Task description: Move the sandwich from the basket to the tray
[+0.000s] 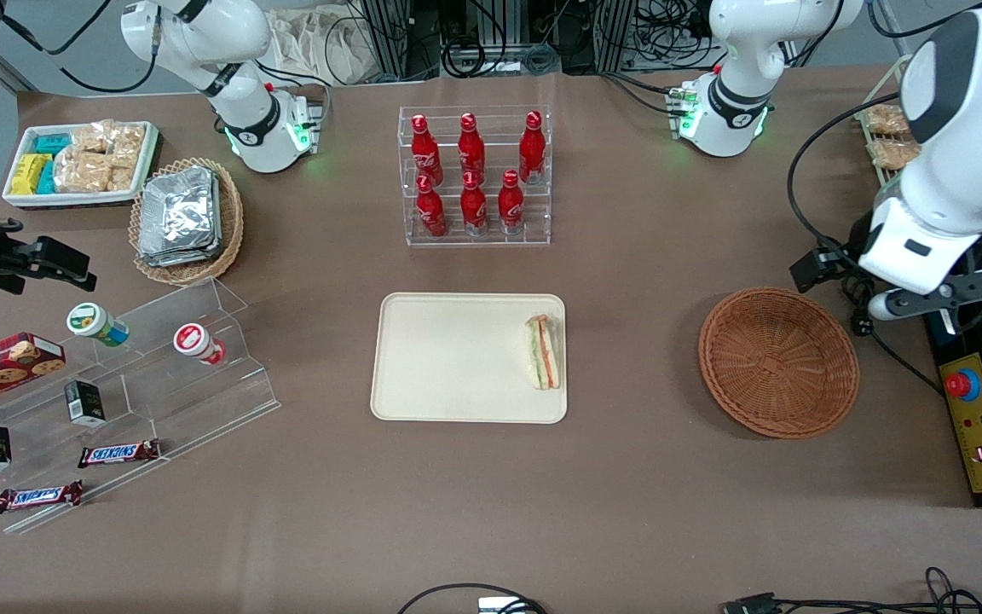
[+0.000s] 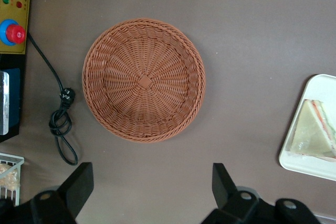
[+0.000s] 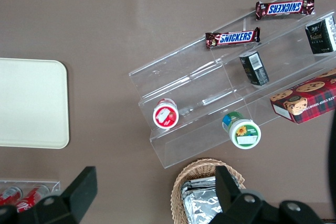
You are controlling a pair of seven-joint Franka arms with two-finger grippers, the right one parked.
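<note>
step: sandwich (image 1: 544, 351) is set on tray (image 1: 423, 401) | basket (image 1: 778, 362) is bare | gripper (image 2: 152, 182) is held above basket, wide open, nothing held | next: no move is needed

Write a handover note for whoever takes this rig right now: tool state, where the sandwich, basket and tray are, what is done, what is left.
Tool: open, holding nothing, up above the table beside the basket.
Sandwich: lying on the tray, at the edge nearest the basket.
Basket: holds nothing.
Done: sandwich moved from basket to tray and released.
Left: apparently nothing but parking the arm.
</note>
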